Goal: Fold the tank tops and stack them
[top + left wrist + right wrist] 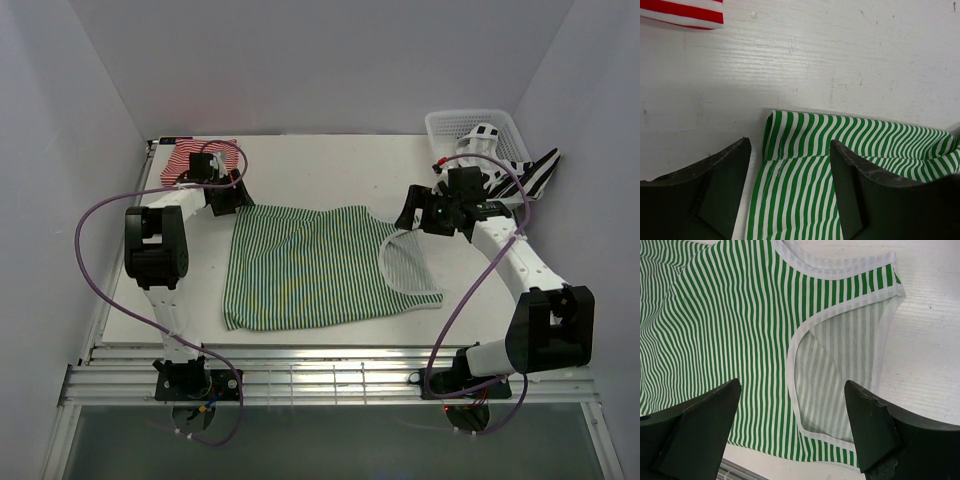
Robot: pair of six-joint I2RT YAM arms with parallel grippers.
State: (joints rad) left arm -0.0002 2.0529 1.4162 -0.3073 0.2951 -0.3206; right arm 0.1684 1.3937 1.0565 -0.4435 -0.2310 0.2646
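White bench [330, 170], white-walled booth. Green-and-white tank top [300, 270] lies spread flat mid-bench, unfolded. Left jaws apart, gripping nothing, set either side of its hem corner. Right jaws wide, empty, over the strap end. Far left corner: red-and-white tank top [195, 155], looks folded, so 1 of 3 likely done. Far right: white lattice basket [450, 122], black-and-white tank top [525, 175] draped over its rim, partly inside, unfolded. No stack yet.

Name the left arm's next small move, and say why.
Probably lower the left gripper and close on the corner of the green-and-white top: its open jaws straddle that edge, and the right gripper hangs open over the strap end, so a fold looks ready.
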